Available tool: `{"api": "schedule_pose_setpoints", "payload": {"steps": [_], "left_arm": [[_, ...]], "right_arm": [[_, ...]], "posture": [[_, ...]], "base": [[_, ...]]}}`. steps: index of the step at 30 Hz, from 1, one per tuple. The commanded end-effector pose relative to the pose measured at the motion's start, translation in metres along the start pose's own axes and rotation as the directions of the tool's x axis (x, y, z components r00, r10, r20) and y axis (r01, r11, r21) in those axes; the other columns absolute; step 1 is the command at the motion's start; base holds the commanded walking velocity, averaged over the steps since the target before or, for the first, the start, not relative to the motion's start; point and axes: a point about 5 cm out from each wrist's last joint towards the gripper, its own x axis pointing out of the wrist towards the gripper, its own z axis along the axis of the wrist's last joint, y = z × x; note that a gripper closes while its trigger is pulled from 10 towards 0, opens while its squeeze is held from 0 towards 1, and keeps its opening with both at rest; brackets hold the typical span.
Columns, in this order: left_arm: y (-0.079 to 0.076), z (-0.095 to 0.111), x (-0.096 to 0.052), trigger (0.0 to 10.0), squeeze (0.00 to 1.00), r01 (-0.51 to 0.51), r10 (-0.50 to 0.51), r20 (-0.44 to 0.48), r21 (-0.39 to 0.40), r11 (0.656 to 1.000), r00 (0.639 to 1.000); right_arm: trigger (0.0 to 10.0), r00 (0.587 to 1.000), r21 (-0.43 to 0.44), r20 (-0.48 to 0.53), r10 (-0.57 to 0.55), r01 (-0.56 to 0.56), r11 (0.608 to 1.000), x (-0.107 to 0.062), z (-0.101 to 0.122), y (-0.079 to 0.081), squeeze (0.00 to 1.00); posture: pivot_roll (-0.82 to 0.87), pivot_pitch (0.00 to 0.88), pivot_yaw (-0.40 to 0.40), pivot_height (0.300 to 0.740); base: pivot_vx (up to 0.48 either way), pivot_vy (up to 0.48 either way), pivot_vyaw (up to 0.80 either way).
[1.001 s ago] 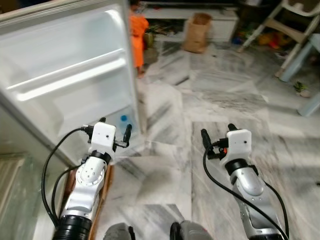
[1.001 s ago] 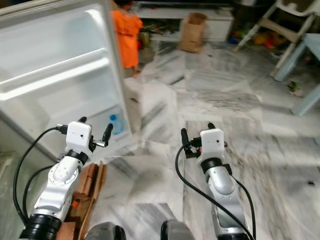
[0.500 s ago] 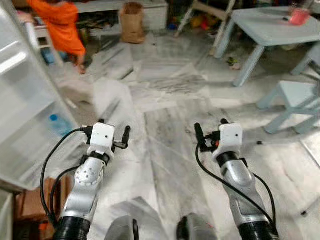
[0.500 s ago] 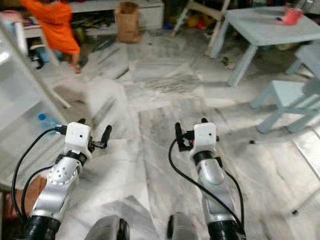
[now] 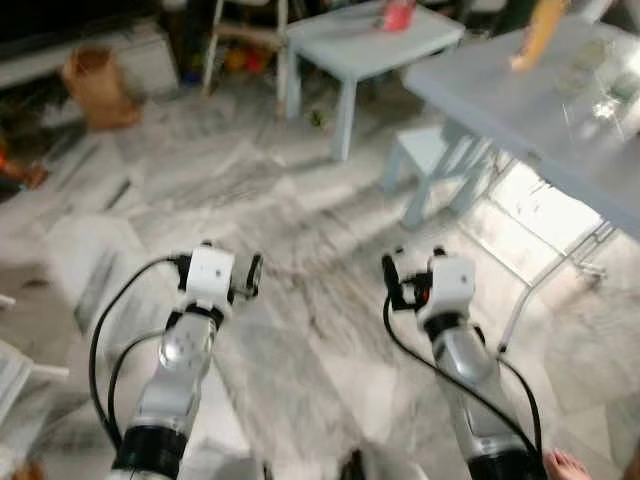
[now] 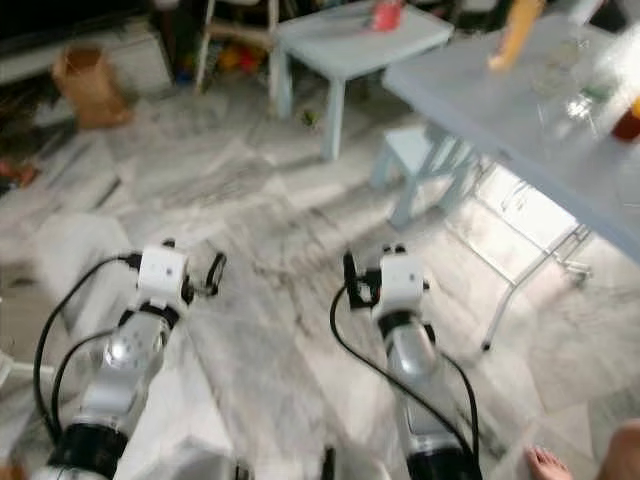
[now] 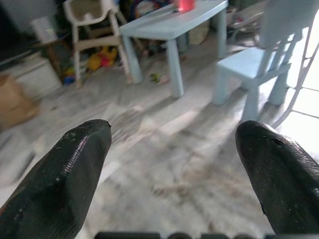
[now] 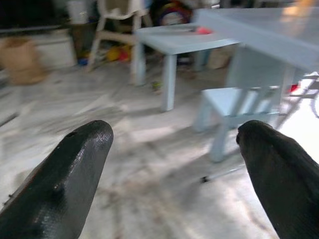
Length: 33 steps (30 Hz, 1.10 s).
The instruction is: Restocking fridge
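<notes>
My left gripper [image 5: 230, 262] is held out at waist height over the marble floor, open with nothing between its fingers [image 7: 65, 174]. My right gripper [image 5: 412, 268] is level with it on the right, also open and empty, fingers [image 8: 271, 169] spread wide. Ahead on the right stands a large grey table [image 5: 520, 110] carrying an orange bottle [image 5: 540, 30] and some glass items [image 5: 590, 60]. The picture is blurred.
A small light-blue table [image 5: 360, 45] with a red cup [image 5: 397, 15] stands ahead, a light-blue child's chair [image 5: 430, 155] beside it. A brown paper bag [image 5: 95, 75] sits far left. A high chair [image 7: 92, 20] stands behind. A person's bare foot [image 5: 565, 467] is at lower right.
The camera has swung to the right: the open fridge door and the person in orange have passed out of the picture, and the tables have come in. Both grippers keep their pose.
</notes>
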Motion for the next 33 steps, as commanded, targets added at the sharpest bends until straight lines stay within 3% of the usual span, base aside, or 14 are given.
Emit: {"api": "schedule_pose_setpoints", "payload": {"steps": [1,10,16,26,31,33], "left_arm": [[-0.01,0.001,0.003,10.0,0.0,0.019,-0.019,0.003,-0.007,1.0,1.0],[-0.013,0.001,0.005,10.0,0.0,0.014,-0.013,0.02,-0.014,1.0,1.0],[-0.004,-0.005,0.001,10.0,0.0,-0.068,0.069,0.022,-0.052,0.996,0.997],[0.004,-0.004,0.005,10.0,0.0,-0.111,0.113,0.033,-0.063,0.992,0.993],[0.009,0.001,0.002,10.0,0.0,-0.158,0.165,0.072,-0.096,0.983,0.984],[0.011,0.005,-0.002,10.0,0.0,-0.166,0.179,0.101,-0.124,0.978,0.979]], "right_arm": [[10.0,1.0,-0.013,0.002,-0.018,0.018,1.0,0.0,0.0,-0.006,0.0],[10.0,1.0,-0.014,0.012,-0.012,0.012,1.0,0.001,0.001,-0.004,0.0],[10.0,1.0,-0.015,0.013,-0.015,0.015,1.0,0.001,0.001,-0.004,0.0],[10.0,0.999,-0.008,0.05,0.0,0.001,1.0,0.004,0.008,0.001,0.0],[10.0,0.998,-0.02,0.07,-0.001,0.002,1.0,0.002,0.012,0.0,0.0],[10.0,0.993,-0.038,0.121,0.007,-0.002,0.999,0.001,0.024,0.0,0.0]], "posture": [[0.03,0.091,0.017,0.74],[0.02,0.086,0.014,0.74],[0.02,0.08,0.014,0.74],[0.01,0.083,0.03,0.74],[0.0,0.085,0.035,0.74],[0.0,0.086,0.041,0.74]], "base": [[0.48,0.0,-0.8],[0.48,0.0,-0.8],[0.48,0.0,-0.8],[0.474,0.0,-0.8],[0.347,0.277,-0.1],[0.291,0.382,0.0]]}}
